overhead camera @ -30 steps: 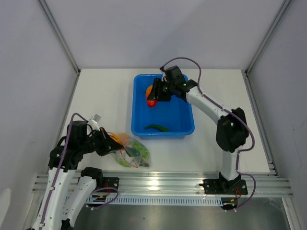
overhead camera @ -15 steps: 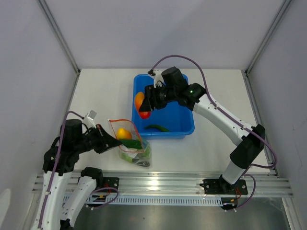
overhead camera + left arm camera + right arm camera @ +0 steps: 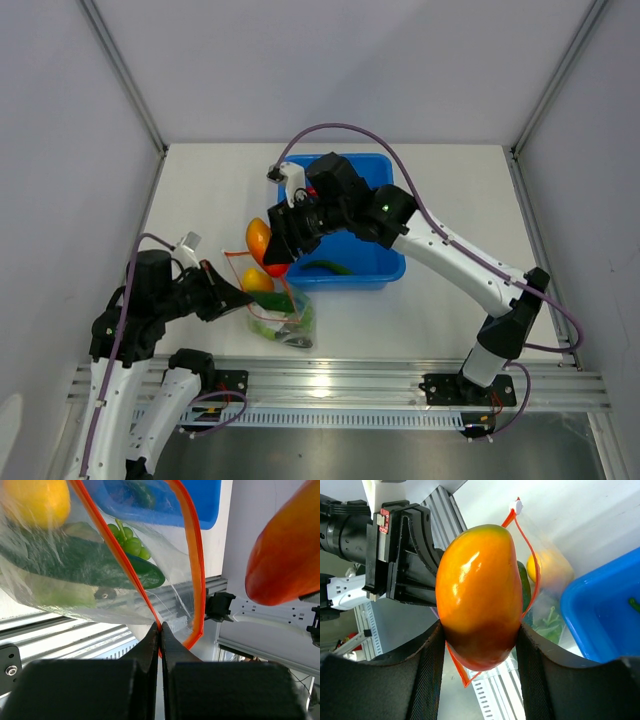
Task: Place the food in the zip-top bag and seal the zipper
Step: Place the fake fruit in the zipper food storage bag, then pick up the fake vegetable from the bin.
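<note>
The smooth orange-yellow toy fruit with a red end (image 3: 477,585) is clamped crosswise in my right pincer (image 3: 480,627), whose jaws stand part-way apart and press on its flanks. It hangs just off the front-left corner of the blue rectangular plastic bin (image 3: 388,268), over the mouth of the clear crinkly plastic zip-top bag (image 3: 283,318). That bag lies near the same corner of the bin and already holds a round yellow piece (image 3: 257,280), a dark green cucumber (image 3: 75,562) and a small bunch of green grapes (image 3: 127,537). My left pincer (image 3: 160,629) is closed tight on the thin orange-red zipper strip (image 3: 194,545), at the middle of one lip, and that single pinch is all that holds the mouth up. I judge this the weak spot: the mouth gapes only as a narrow loop, and the toy fruit looks nearly as broad as it is. If I come down off-centre, the red end may land on a lip, fold the zipper strip inward and shove the bag away from the bin. Letting go too high could bounce the fruit off the yellow piece and out onto the white table (image 3: 200,190). Pushing hard could drag the strip out of my left pincer. One green chili (image 3: 325,266) lies inside the bin, so the mouth will be needed open again.
</note>
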You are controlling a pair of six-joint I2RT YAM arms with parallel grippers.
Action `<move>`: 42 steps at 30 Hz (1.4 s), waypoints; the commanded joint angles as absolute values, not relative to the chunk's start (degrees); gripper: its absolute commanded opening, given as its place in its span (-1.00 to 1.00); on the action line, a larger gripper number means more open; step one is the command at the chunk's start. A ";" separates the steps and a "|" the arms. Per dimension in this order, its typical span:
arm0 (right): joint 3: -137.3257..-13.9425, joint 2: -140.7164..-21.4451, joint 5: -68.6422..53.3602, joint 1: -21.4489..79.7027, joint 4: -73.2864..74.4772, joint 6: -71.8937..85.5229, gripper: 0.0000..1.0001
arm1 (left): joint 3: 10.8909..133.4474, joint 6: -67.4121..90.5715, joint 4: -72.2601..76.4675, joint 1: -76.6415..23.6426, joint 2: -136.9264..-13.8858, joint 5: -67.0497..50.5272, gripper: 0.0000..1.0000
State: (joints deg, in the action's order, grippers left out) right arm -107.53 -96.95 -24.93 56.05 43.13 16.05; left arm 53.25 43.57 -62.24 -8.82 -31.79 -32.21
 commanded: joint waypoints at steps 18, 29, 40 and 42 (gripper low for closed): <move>-122.07 -110.74 -18.90 63.11 58.62 9.58 0.04 | 53.88 45.44 -62.49 -8.44 -29.80 -31.73 -0.99; -124.63 -110.04 -8.54 63.19 60.92 7.56 0.99 | 53.35 45.26 -62.84 -8.44 -29.53 -31.90 -0.99; -116.28 -102.92 -11.08 50.39 45.63 16.43 0.99 | 52.91 45.09 -62.93 -8.44 -29.18 -32.17 -0.99; -116.28 -103.62 -10.38 48.26 44.30 17.75 0.99 | 52.30 45.18 -62.93 -8.44 -28.74 -32.26 -0.99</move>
State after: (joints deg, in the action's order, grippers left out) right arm -116.95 -105.14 -10.44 51.68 50.28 14.09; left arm 52.93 44.99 -63.57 -8.82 -29.71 -31.70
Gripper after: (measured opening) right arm 0.993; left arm 0.005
